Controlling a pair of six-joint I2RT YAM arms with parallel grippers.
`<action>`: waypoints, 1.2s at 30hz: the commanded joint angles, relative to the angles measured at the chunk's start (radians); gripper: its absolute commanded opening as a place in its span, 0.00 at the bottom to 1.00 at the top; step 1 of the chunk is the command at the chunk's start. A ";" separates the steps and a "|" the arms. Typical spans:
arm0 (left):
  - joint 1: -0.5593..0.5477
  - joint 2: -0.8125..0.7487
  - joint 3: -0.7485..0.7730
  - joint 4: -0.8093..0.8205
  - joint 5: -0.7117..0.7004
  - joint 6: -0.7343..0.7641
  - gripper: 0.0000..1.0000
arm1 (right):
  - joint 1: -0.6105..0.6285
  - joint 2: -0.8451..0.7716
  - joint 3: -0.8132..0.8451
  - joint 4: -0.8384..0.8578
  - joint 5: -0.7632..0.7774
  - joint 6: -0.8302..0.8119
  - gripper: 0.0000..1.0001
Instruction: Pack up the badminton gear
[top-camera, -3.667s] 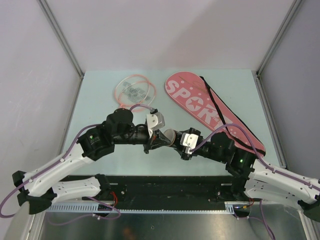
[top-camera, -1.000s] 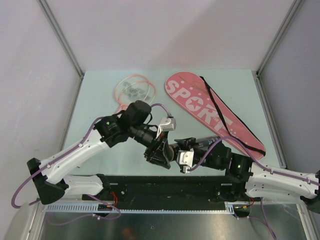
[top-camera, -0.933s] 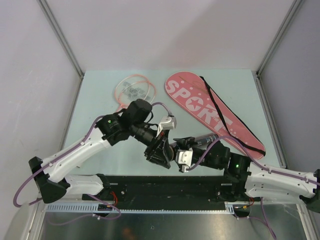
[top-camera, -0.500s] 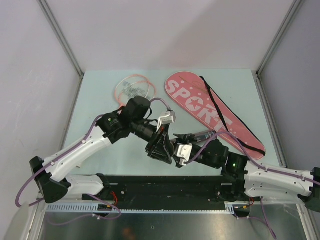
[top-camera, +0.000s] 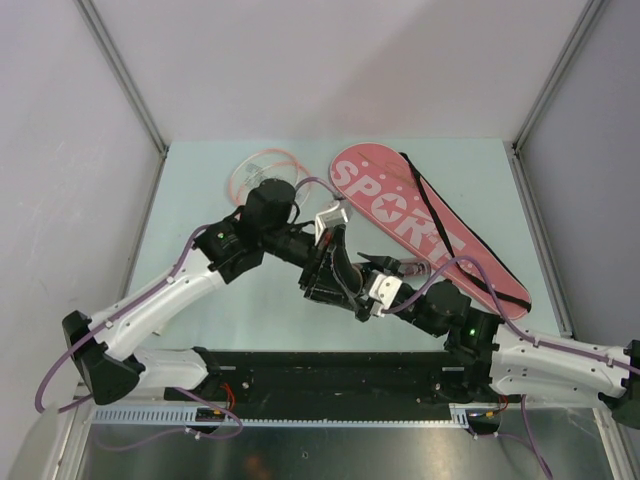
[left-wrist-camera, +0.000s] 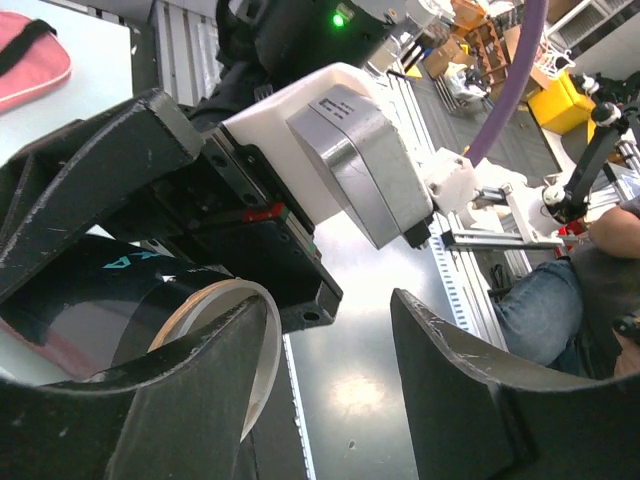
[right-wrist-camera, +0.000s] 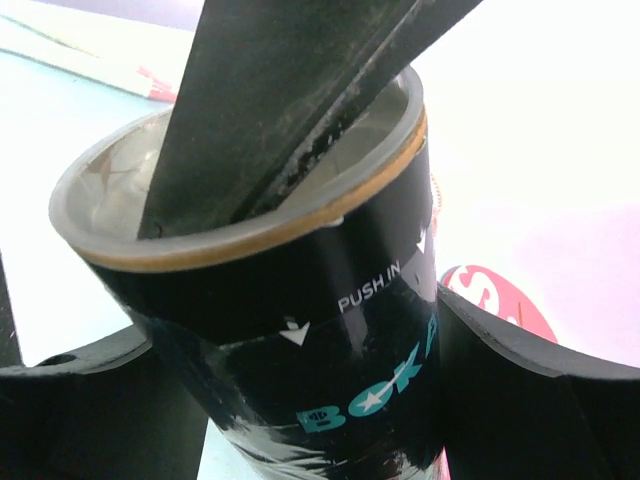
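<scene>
Logging stock, I noted the black tube (right-wrist-camera: 310, 290), mid-frame overhead, gripped on both sides by the right gripper (right-wrist-camera: 292, 350); left gripper (left-wrist-camera: 330, 315) stood parted, holding nothing (one finger dipped inside the tube's open mouth).

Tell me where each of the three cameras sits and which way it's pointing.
Top external: above and behind the bases, looking down on the table, racket and cover; left arm and right arm show.
Left wrist: on the left arm, facing the near table edge and room beyond; left gripper frames the tube mouth.
Right wrist: on the right arm, looking along the right gripper into the tube mouth, where a left finger dips in.
Shared: tube mouth in both wrist views; cover in all three.
</scene>
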 joint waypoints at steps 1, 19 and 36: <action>-0.012 0.259 -0.080 0.181 -0.398 0.107 0.63 | 0.068 0.026 0.128 0.667 -0.386 0.265 0.00; 0.081 -0.064 0.058 0.066 -0.505 0.015 0.77 | -0.003 -0.032 0.102 0.208 -0.133 0.165 0.00; 0.199 -0.290 -0.014 0.071 -0.784 -0.158 0.81 | -0.116 0.072 0.087 0.262 -0.173 0.200 0.00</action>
